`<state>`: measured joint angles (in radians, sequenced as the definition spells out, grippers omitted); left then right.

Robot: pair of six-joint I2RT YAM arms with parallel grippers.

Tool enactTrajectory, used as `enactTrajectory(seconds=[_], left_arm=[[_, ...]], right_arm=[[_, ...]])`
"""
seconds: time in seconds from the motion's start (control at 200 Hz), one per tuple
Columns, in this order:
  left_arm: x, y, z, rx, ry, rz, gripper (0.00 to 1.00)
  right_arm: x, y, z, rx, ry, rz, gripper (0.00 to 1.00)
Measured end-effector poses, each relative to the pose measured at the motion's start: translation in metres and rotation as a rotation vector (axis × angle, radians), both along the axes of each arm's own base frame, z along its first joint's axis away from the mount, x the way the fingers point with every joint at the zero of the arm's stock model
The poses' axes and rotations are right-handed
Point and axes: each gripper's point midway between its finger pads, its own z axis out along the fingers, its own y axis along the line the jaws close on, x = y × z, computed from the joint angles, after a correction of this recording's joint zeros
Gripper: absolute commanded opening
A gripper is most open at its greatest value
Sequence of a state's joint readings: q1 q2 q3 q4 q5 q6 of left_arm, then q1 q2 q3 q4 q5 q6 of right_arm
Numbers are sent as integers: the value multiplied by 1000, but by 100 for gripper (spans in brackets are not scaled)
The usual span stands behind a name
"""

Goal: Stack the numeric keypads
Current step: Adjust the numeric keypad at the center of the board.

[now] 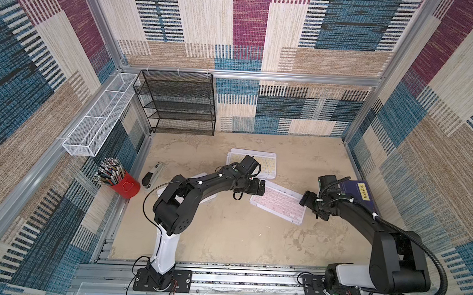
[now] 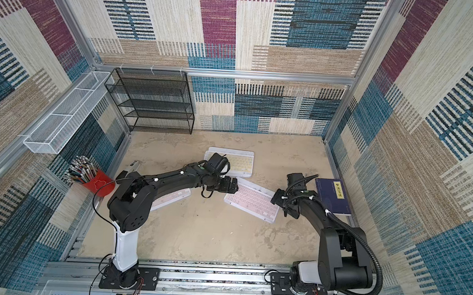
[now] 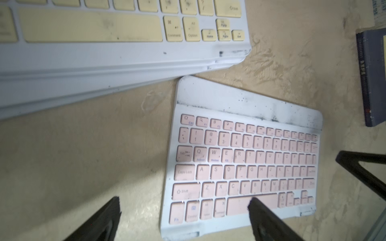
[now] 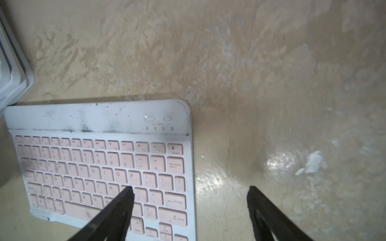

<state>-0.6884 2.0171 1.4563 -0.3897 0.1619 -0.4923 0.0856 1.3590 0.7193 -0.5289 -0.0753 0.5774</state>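
Observation:
A pink-keyed keypad [image 1: 279,204] [image 2: 250,199] lies flat and skewed mid-table. My left gripper [image 1: 258,186] [image 3: 186,206] is open over its left short edge, with one finger above the space bar. At the opposite short edge my right gripper [image 1: 305,200] [image 4: 190,194] is open, one finger over the keys [image 4: 100,167] and the other over bare table. Just behind, a yellow-keyed keypad [image 1: 260,162] [image 3: 104,41] tops a stack of white-framed keypads. Another pink keypad [image 2: 169,199] lies mostly hidden under my left arm.
A dark blue book [image 1: 360,192] with a yellow label lies right of my right gripper. A grey-black stapler [image 1: 152,175] and a red cup of pens [image 1: 124,184] stand at the left. A black mesh shelf [image 1: 178,101] and a white mesh basket [image 1: 100,116] line the back left.

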Motion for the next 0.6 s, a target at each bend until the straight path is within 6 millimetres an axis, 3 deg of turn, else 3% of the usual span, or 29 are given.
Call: enactTrajectory(seconds=[0.24, 0.601], left_arm=[[3, -9, -17, 4, 41, -23, 98], [3, -29, -16, -85, 56, -70, 98]], right_arm=[[2, -3, -9, -6, 10, -30, 86], [42, 6, -15, 17, -73, 9, 85]])
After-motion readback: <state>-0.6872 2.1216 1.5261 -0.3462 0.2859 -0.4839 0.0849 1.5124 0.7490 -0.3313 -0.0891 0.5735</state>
